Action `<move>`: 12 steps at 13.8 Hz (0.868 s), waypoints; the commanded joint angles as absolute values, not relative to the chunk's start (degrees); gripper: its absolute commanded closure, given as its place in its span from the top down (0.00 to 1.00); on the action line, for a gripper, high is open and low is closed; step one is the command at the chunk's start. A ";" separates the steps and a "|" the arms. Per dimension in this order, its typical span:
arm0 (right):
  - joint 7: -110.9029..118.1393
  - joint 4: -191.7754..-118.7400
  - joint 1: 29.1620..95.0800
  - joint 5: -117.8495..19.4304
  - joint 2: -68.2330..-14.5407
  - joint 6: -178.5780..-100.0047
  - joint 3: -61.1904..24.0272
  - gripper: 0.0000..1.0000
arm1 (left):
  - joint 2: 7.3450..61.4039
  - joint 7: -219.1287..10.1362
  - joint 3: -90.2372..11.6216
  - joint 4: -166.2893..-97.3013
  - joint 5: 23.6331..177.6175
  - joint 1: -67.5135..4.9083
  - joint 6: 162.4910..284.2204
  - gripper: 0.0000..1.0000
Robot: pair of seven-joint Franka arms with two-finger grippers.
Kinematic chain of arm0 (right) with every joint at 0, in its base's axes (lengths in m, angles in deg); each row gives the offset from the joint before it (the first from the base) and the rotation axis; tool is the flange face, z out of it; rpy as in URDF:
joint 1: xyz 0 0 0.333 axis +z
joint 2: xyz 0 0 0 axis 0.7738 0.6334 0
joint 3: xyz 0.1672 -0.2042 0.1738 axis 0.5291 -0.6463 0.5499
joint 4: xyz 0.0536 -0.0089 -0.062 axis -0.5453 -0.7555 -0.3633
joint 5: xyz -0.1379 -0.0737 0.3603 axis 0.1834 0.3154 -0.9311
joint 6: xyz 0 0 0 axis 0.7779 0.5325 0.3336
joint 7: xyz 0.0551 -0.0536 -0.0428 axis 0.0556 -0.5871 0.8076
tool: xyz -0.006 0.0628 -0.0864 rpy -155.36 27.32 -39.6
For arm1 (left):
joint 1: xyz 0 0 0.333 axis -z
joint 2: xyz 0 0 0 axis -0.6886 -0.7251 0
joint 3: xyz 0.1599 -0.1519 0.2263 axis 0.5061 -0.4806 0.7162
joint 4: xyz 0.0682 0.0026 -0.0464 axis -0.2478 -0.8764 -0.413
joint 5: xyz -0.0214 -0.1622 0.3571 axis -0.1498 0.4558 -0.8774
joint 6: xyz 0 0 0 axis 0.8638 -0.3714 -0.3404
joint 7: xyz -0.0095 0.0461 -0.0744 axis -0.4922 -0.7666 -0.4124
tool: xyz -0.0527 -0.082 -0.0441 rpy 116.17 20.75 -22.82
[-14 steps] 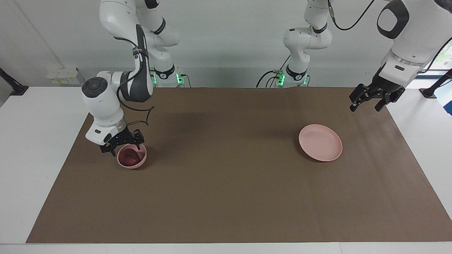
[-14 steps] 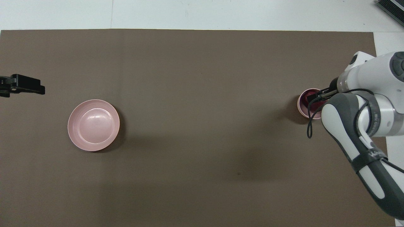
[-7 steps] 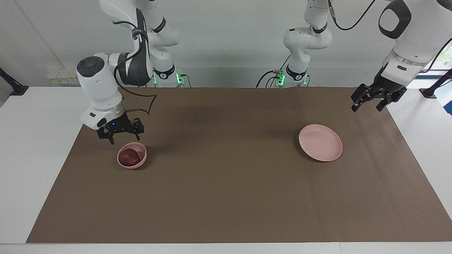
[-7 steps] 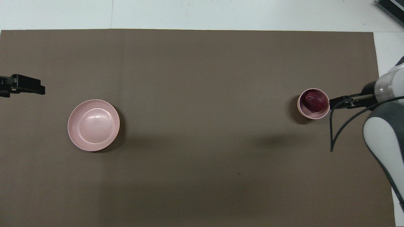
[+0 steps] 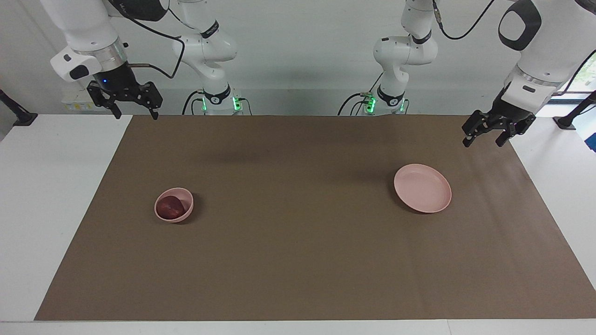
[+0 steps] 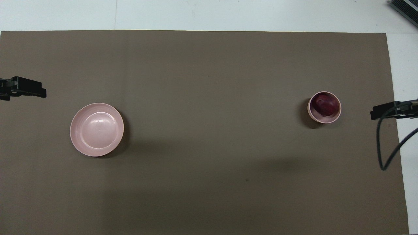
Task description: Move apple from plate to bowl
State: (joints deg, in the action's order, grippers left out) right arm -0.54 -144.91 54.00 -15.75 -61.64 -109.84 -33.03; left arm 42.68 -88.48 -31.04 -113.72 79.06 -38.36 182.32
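the apple (image 5: 170, 207) lay inside the bowl (image 5: 185, 215), a dark red fruit that filled most of the small deep pink dish, and nothing else touched it. the bowl stood on the brown mat (image 5: 298, 260) toward the right arm's end of the table. the plate (image 5: 435, 204), wide, shallow and pale pink, sat on the same mat toward the left arm's end, well apart from the bowl, and held nothing. in the overhead view the apple (image 6: 325, 105) showed a lighter patch on its upper surface, and it rested against the part of the bowl's (image 6: 313, 115) inner wall that was farther from the robots. the plate (image 6: 75, 140) was a little nearer to the robots than the bowl. the right gripper (image 5: 134, 114) hung high in the air over the mat's edge at the right arm's end, by the white tabletop (image 5: 51, 186), well clear of the bowl; its fingers were spread apart and grasped nothing. the left gripper (image 5: 484, 140) hung raised over the mat's edge at the left arm's end, well apart from the plate, with its fingers also spread and nothing between them. from overhead only a dark tip of each showed at the picture's sides, the right gripper (image 6: 385, 112) near the bowl's side and the left gripper (image 6: 27, 91) near the plate's side.
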 commanded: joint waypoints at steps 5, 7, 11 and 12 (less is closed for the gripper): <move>-0.34 -144.85 53.42 -17.13 -62.70 -107.75 -32.38 1.00 | 43.12 -87.39 -30.57 -108.29 75.86 -38.16 169.18 1.00; -0.78 -143.18 54.21 -17.13 -62.79 -102.66 -31.93 1.00 | 43.47 -86.24 -30.48 -108.11 74.61 -38.07 168.91 1.00; -0.16 -144.05 54.39 -16.86 -63.58 -103.43 -31.93 1.00 | 44.70 -84.49 -30.83 -108.90 74.43 -37.89 168.82 1.00; -0.16 -144.66 54.39 -16.86 -63.93 -104.39 -31.93 1.00 | 44.79 -84.31 -30.83 -108.91 74.43 -37.63 168.73 1.00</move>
State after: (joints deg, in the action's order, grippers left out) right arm -0.53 -143.54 54.75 -15.89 -62.63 -104.05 -31.99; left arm 43.92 -85.65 -31.05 -108.80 75.83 -38.44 169.92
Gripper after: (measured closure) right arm 0.000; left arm 0.000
